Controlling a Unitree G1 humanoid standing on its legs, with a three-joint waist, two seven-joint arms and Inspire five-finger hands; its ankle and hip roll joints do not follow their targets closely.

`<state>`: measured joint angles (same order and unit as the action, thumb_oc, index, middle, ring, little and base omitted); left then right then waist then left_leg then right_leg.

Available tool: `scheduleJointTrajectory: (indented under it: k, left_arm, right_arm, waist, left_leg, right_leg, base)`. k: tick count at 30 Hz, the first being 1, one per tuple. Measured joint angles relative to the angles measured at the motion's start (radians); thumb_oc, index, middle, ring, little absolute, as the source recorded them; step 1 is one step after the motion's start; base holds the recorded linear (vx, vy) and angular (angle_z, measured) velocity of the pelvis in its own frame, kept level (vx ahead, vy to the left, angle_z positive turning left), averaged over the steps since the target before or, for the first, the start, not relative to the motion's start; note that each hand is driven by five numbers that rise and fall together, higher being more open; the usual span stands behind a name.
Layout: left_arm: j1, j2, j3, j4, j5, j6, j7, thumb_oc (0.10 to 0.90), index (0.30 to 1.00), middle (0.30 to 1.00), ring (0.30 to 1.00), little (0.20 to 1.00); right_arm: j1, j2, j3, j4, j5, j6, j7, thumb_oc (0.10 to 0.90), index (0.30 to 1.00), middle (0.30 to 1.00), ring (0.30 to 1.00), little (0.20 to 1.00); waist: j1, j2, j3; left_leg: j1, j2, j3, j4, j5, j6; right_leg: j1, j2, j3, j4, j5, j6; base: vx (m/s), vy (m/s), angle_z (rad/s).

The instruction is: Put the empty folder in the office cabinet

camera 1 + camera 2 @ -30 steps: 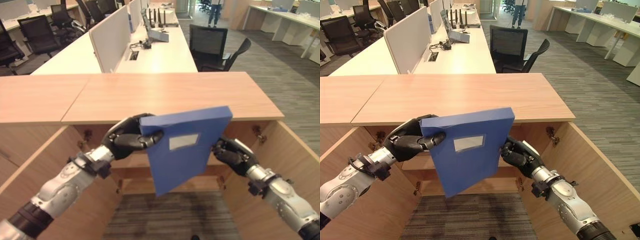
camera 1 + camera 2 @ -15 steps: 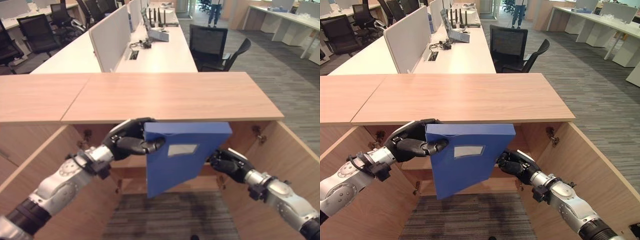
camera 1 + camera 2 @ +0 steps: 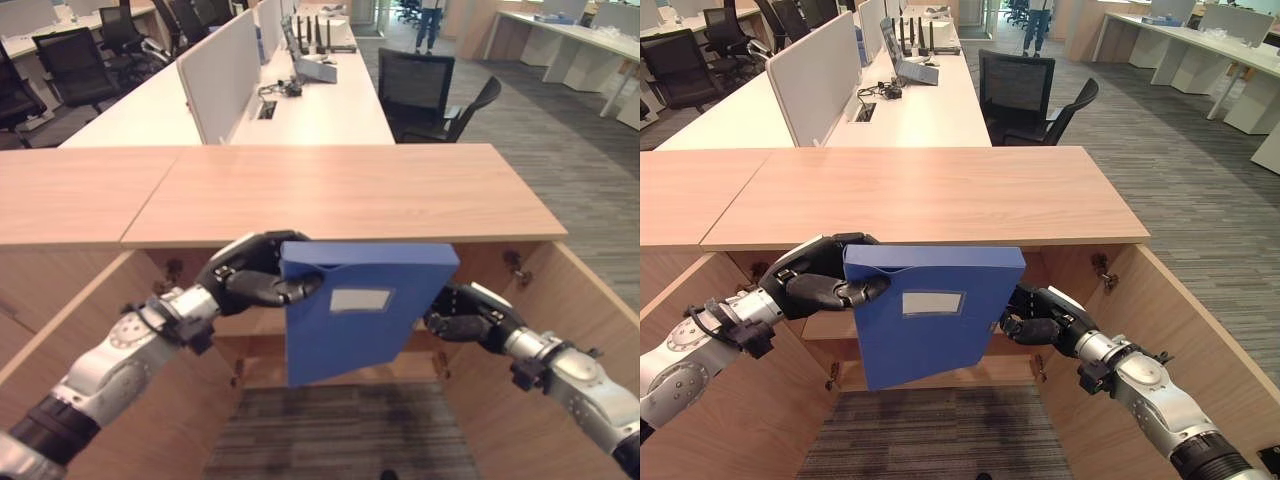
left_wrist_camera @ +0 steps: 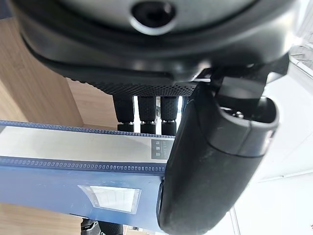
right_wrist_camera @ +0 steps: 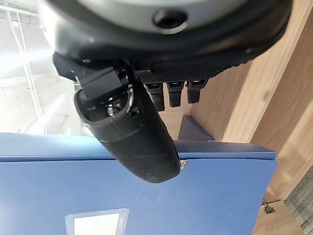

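- Left eye view: the blue folder (image 3: 360, 310) hangs upright just under the front edge of the cabinet top (image 3: 340, 195), in front of the open cabinet (image 3: 330, 350); the left hand (image 3: 250, 275) grips its upper left corner, thumb across the front
- Right eye view: the right hand (image 3: 1045, 315) is open at the folder's right edge, beside the open cabinet door (image 3: 1160, 320)
- Left wrist view: thumb on the folder's face, fingers (image 4: 146, 112) curled behind it
- Right wrist view: thumb (image 5: 142, 142) over the folder's edge, fingers open
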<state>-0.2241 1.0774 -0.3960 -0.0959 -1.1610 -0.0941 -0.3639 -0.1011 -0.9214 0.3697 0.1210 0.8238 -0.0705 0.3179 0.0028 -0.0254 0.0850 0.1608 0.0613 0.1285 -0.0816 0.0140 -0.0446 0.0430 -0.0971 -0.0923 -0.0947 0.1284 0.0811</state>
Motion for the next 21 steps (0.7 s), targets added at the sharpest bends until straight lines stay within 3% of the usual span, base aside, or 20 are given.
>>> scheduleJointTrajectory:
  k: [8,15,21]
  left_arm:
    - [0.0,-0.007,0.019,0.017,0.003,0.0,-0.021,0.4,0.3,0.3,0.3,0.3]
    - [-0.001,-0.046,0.049,0.09,0.087,-0.016,-0.038,0.4,0.3,0.3,0.3,0.3]
    - [0.001,-0.046,0.049,0.215,0.142,-0.014,-0.034,0.4,0.3,0.3,0.3,0.3]
  right_arm:
    - [-0.017,-0.001,-0.051,0.0,-0.039,0.0,0.001,0.8,0.9,0.9,0.9,0.9]
    - [-0.05,-0.001,-0.093,-0.001,-0.039,-0.019,0.001,0.8,0.9,0.9,0.9,0.9]
    - [-0.084,-0.106,-0.147,0.01,-0.052,-0.037,0.011,0.8,0.9,0.9,0.9,0.9]
  waist:
    - [0.0,0.0,0.0]
    - [-0.007,0.002,-0.001]
    - [-0.022,0.002,-0.001]
  left_leg:
    - [0.0,0.0,0.0,0.0,-0.001,0.0]
    - [0.0,0.001,0.001,0.0,-0.001,-0.001]
    - [-0.001,0.0,0.001,0.0,-0.001,-0.001]
  right_leg:
    - [0.0,0.0,0.0,0.0,0.0,0.0]
    - [-0.001,0.001,0.001,0.0,0.0,0.0]
    - [-0.001,0.002,0.001,0.0,0.0,0.0]
  base:
    - [0.0,0.0,0.0]
    - [0.0,0.0,0.0]
    - [0.0,0.0,0.0]
